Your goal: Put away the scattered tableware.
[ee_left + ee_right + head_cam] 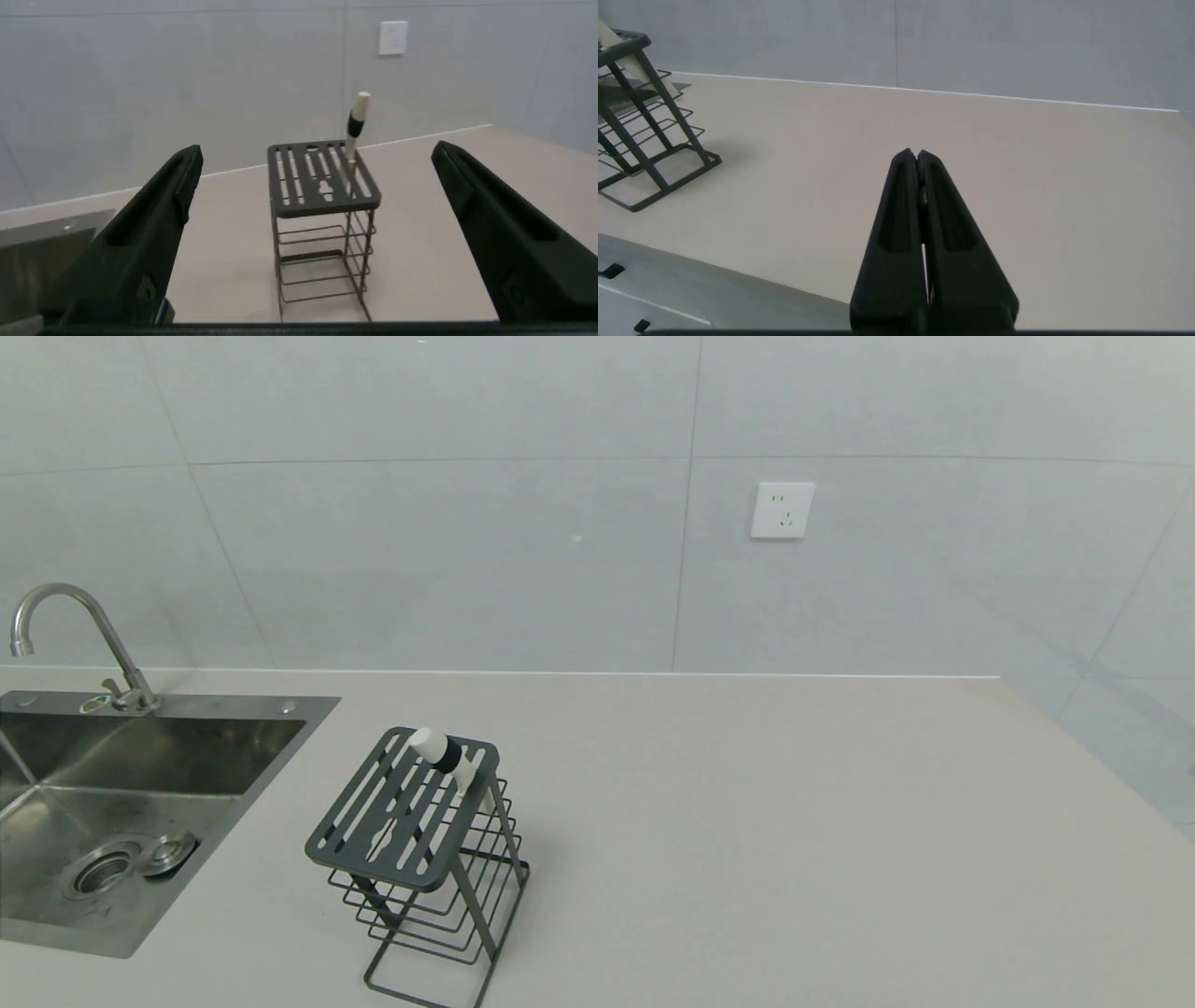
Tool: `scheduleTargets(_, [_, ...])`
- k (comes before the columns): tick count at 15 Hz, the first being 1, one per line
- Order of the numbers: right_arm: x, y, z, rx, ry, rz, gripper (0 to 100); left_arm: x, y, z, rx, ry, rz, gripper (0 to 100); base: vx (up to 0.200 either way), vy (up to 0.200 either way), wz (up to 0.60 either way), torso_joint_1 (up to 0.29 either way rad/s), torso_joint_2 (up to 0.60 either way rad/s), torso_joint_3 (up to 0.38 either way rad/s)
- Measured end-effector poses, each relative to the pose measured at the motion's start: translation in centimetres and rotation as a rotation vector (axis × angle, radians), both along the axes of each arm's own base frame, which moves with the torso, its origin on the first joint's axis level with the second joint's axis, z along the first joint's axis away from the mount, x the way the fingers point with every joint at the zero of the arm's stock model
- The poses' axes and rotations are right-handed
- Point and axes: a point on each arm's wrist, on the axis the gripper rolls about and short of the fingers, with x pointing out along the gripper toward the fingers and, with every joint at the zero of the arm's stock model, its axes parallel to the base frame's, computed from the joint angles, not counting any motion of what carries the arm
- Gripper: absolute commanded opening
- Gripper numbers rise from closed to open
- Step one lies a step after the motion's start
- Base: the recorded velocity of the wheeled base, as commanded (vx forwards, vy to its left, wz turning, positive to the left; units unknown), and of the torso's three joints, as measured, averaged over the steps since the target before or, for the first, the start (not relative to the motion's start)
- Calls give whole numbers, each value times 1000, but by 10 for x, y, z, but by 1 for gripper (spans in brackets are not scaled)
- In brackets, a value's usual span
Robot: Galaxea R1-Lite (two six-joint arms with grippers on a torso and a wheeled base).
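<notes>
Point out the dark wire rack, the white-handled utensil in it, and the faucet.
dark wire rack (401, 807), head view, slotted top plate.
white-handled utensil (431, 744), head view, white handle end.
faucet (56, 588), head view, top of curved spout.

L gripper (318, 154), R gripper (918, 157): matte black, long tapered wedges.

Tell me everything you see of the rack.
The rack is dark grey metal: a flat slotted top plate over stacked wire tiers, on wire legs and a base frame. It stands upright on the beige counter, right of the sink. One utensil, white-handled with a black band, sticks tilted from a slot near its far right corner.
</notes>
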Motion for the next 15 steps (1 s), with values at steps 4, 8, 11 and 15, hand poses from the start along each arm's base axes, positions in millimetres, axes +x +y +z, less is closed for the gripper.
scheduleTargets(4, [0,0,0,1,1,-13,0,2,4,-21,-12,142,193,100,0,0,0,0,0,0])
scheduleTargets(8, [0,-1,0,1,1,-49,0,-3,3,-43,41,279,275,100,0,0,0,0,0,0])
scheduleTargets(11, [0,-1,-1,-8,3,-49,0,-5,2,-42,33,234,289,100,0,0,0,0,0,0])
scheduleTargets(15, [0,-1,-1,-5,4,-51,0,-6,2,-42,31,228,291,100,0,0,0,0,0,0])
